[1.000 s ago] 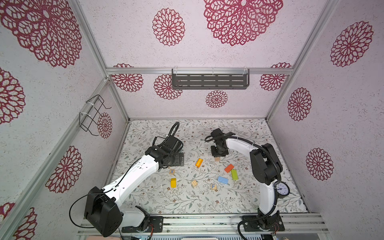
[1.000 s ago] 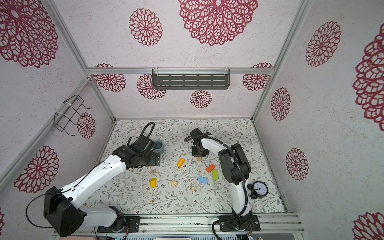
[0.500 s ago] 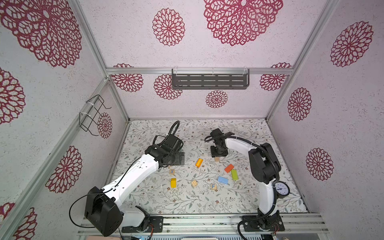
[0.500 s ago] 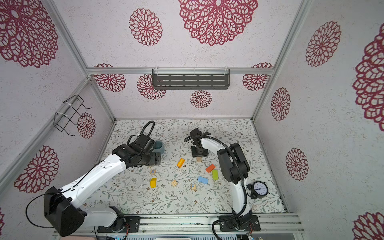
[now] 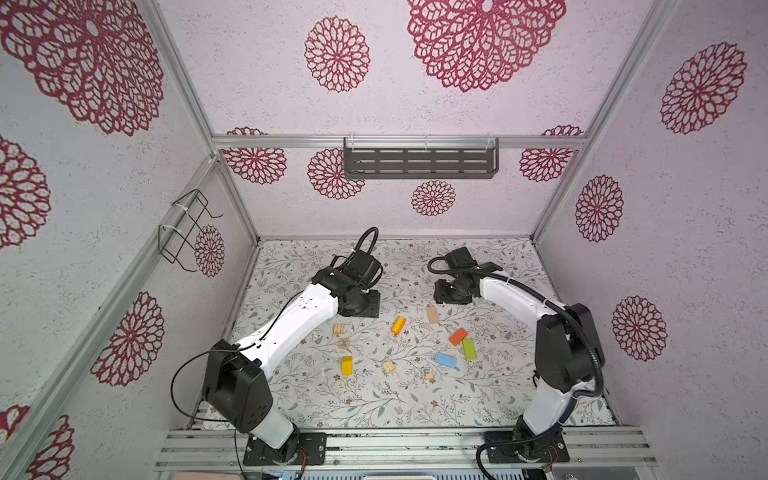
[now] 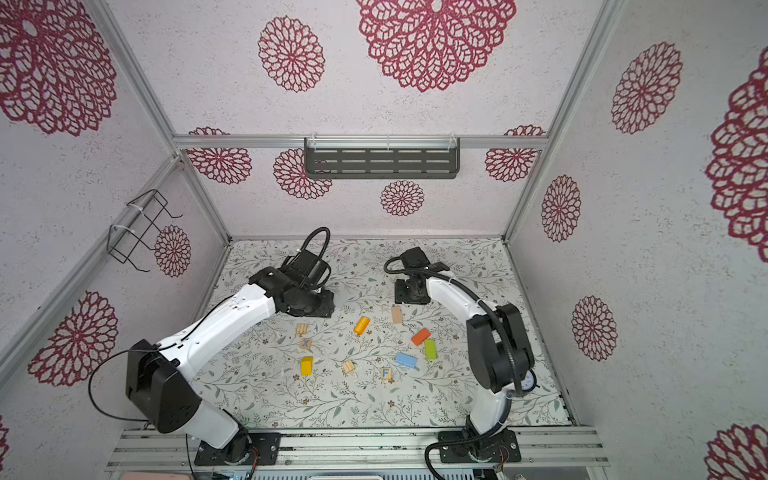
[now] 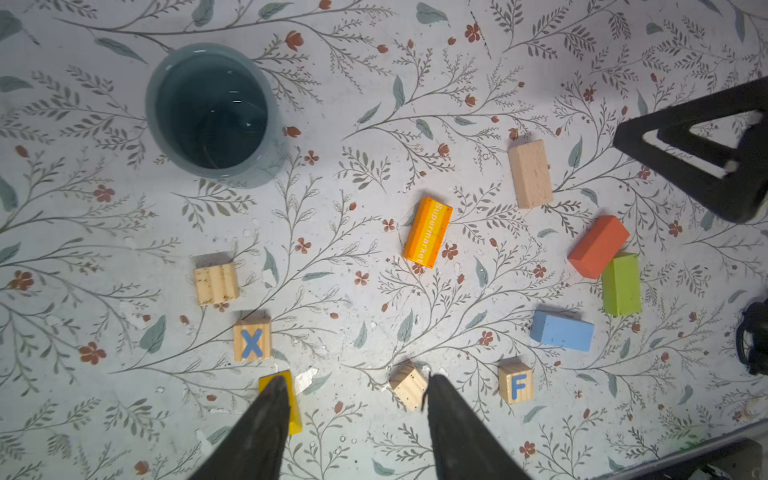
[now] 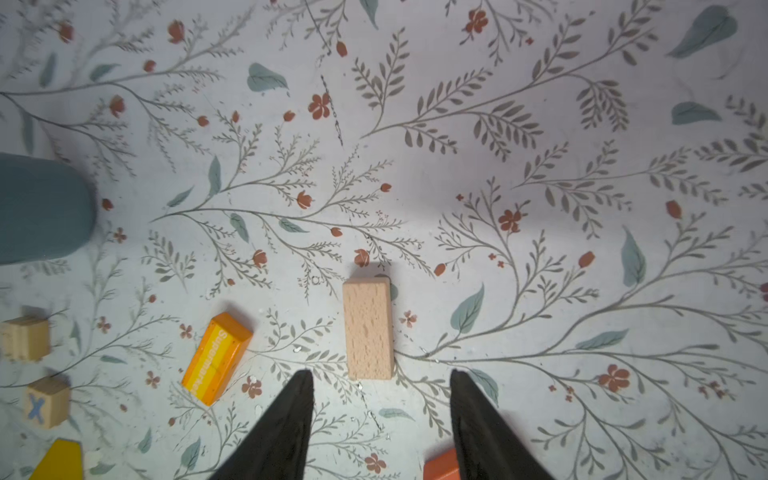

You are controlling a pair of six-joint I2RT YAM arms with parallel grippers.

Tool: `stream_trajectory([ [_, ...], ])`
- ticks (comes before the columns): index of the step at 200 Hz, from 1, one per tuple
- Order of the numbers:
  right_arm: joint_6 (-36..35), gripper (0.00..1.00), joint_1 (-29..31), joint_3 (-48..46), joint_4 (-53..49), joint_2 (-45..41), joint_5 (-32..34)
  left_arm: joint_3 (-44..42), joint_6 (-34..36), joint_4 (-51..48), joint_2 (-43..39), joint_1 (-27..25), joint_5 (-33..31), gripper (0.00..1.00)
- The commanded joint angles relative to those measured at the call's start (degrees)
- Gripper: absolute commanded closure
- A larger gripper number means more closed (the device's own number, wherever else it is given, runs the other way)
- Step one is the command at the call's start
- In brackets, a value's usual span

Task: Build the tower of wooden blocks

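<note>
SCATTERED, NOT STACKED: Ten wood blocks (image 5: 389,366) lie singly across the flowered worktop (image 5: 374,403) in both top views, with none resting on another and no tower begun.

The count is six oblongs and four natural cubes. The oblongs are an orange oblong (image 7: 427,232), a pale oblong (image 7: 530,173), a red-orange oblong (image 7: 598,246), a green oblong (image 7: 621,284), a blue oblong (image 7: 562,331) and a yellow block (image 5: 346,365). The cubes are an X cube (image 7: 252,338), an F cube (image 7: 515,386) and two unlettered cubes (image 7: 216,282). The red-orange and green oblongs meet at a corner; the others lie apart.

The left wrist view takes in all ten, though a finger half covers the yellow one. It also shows one teal cup (image 7: 210,112), upright beside them, which cannot be made out in either top view. One clock (image 6: 528,380) peeks from behind the right arm in a top view.

The left gripper (image 7: 355,378) hangs well above the worktop, jaws partly spread and empty. In the right wrist view the right gripper (image 8: 381,372) hovers with the pale oblong's end showing between its fingertips. Its jaws are spread wider than the block and clear of it on both sides.
</note>
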Motion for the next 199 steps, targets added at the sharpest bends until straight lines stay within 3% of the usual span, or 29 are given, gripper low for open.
stream_trajectory([
  [1,2.38,0.37,-3.33,-5.22,6.02,-5.49,-7.3,3.92,2.15,-1.65,4.31,-1.78,2.3,0.46],
  [27,3.29,0.3,-6.86,-10.77,9.98,-10.47,-9.86,7.29,3.26,-0.71,9.22,-2.35,4.65,0.45],
  [63,5.25,0.29,-11.16,-16.49,14.81,-15.47,-13.47,10.4,4.96,0.73,15.16,-2.86,7.28,0.3],
  [161,4.42,0.33,-12.33,-19.85,14.94,-20.22,-14.67,16.21,7.5,0.51,26.82,-3.16,6.38,0.43],
  [199,4.29,0.34,-12.33,-20.63,15.34,-20.13,-14.45,17.3,7.88,2.03,29.5,-3.14,9.46,0.35],
])
